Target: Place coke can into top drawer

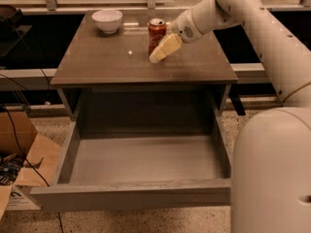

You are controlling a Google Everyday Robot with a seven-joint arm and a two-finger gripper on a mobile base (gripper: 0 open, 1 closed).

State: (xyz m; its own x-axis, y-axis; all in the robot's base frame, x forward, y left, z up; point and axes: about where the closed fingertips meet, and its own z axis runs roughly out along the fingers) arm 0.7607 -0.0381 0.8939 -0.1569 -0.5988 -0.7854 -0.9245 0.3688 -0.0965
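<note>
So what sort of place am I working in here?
Probably a lab or office test space, not a home: a plain grey cabinet with its drawer pulled open, and an open cardboard box on the speckled floor. The tool is right beside the can on the cabinet top.

pincer (158,55) angled down-left, arm (228,6) outstretched

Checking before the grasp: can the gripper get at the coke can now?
Probably yes: the gripper sits right beside the coke can on the cabinet top, nothing between them; the white bowl stands apart.
</note>
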